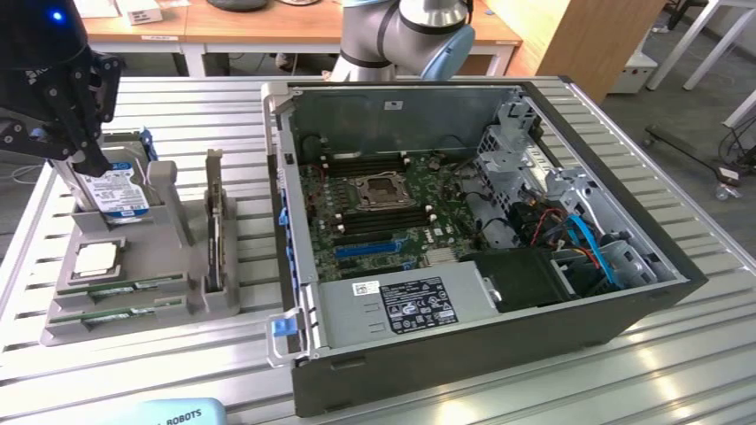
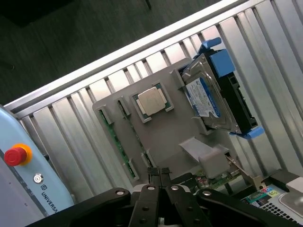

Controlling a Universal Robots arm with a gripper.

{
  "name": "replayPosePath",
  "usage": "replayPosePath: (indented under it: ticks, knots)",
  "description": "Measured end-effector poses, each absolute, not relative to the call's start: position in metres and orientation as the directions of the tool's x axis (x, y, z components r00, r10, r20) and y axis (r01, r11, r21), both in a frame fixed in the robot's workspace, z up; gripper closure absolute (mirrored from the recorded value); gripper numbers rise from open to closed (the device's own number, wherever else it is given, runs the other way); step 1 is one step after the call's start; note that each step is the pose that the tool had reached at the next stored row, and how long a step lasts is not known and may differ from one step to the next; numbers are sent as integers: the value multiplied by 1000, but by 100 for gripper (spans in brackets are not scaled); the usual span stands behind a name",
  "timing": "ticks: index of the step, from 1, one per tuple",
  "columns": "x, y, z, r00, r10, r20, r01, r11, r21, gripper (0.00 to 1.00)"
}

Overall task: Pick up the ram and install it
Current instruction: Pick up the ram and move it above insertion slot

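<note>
Two ram sticks (image 1: 119, 288) (image 1: 104, 312) stand on edge in slots at the near end of the grey parts tray (image 1: 148, 257), on the exterior view's left. From the wrist they are thin green strips (image 2: 117, 144) (image 2: 127, 113) beside the silver processor (image 2: 151, 100). My gripper (image 1: 87, 162) hangs above the tray's middle, near the ends of the ram sticks, with the hard drive off to one side. Its black fingers (image 2: 159, 172) are shut together with nothing between them. The open computer case (image 1: 473, 97) lies on the exterior view's right, its motherboard (image 1: 378, 190) exposed.
A blue-labelled hard drive (image 1: 119, 195) (image 2: 203, 97) and an expansion card (image 1: 212, 230) stand upright in the tray. The processor (image 1: 97, 258) lies flat on it. A teach pendant (image 2: 23, 170) sits at the slatted metal table's edge (image 1: 661, 372). Desks stand behind the arm.
</note>
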State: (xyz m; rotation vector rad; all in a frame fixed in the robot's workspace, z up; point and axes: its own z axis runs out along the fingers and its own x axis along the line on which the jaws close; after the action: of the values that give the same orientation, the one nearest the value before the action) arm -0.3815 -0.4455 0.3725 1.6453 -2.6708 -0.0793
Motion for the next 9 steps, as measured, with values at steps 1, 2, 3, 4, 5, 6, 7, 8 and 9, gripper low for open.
replayPosePath:
  ticks: [1,2,3,4,5,6,7,8,9]
  knots:
    - [-382,-446,373,-439,-898,-23,-898,438,45,90]
    - [-382,-446,373,-428,-903,-23,-903,427,45,90]
    - [-382,-446,372,-419,-908,-23,-908,417,45,90]
    - [-382,-446,372,-409,-912,-23,-912,408,45,90]
    - [-382,-446,372,-399,-917,-23,-916,398,45,90]
    - [-382,-446,372,-389,-921,-23,-921,388,45,90]
    - [-382,-446,372,-378,-925,-23,-925,377,45,90]
    - [-382,-446,372,-367,-930,-23,-929,366,45,90]
    - [-382,-446,372,-356,-934,-23,-934,354,45,90]
